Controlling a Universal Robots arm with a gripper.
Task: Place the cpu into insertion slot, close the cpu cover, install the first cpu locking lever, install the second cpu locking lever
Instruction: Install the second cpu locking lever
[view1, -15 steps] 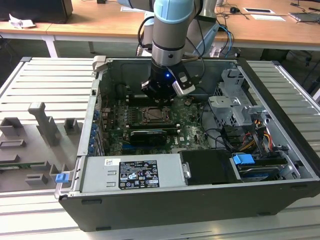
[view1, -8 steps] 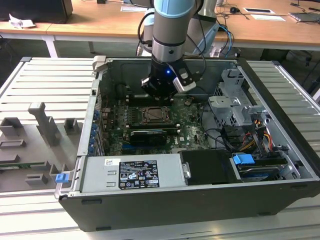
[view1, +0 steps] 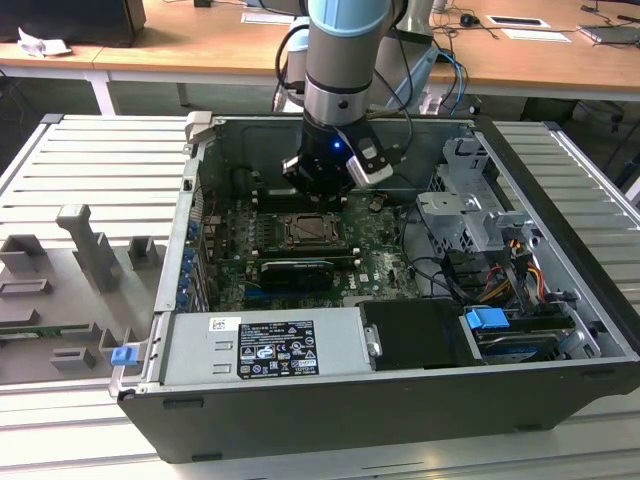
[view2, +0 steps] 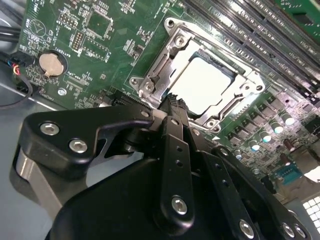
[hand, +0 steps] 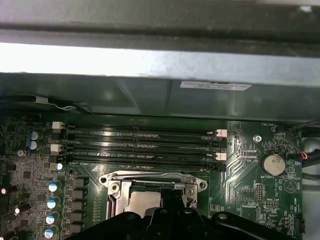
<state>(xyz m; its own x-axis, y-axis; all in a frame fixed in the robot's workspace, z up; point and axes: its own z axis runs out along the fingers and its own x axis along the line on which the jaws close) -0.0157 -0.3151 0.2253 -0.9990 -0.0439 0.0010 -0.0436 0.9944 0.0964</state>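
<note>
exterior view: high, angled down, farther | both wrist views: close, sharing the insertion slot (view2: 200, 82)

Wooden desks (view1: 200, 45) behind, ribbed grey metal worktable (view1: 90, 170) beneath, under even light.

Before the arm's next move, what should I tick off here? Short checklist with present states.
1. Chip lies inside the socket: ok.
2. Cover frame lies flat over the chip: ok, as far as the second wrist view shows.
3. Locking levers fastened: cannot tell.
4. Gripper holds nothing, closed tips at the socket's edge: ok.
5. Memory slots apart from the gripper: ok.
6. Arm over the open computer case, apart from its walls: ok.
</note>
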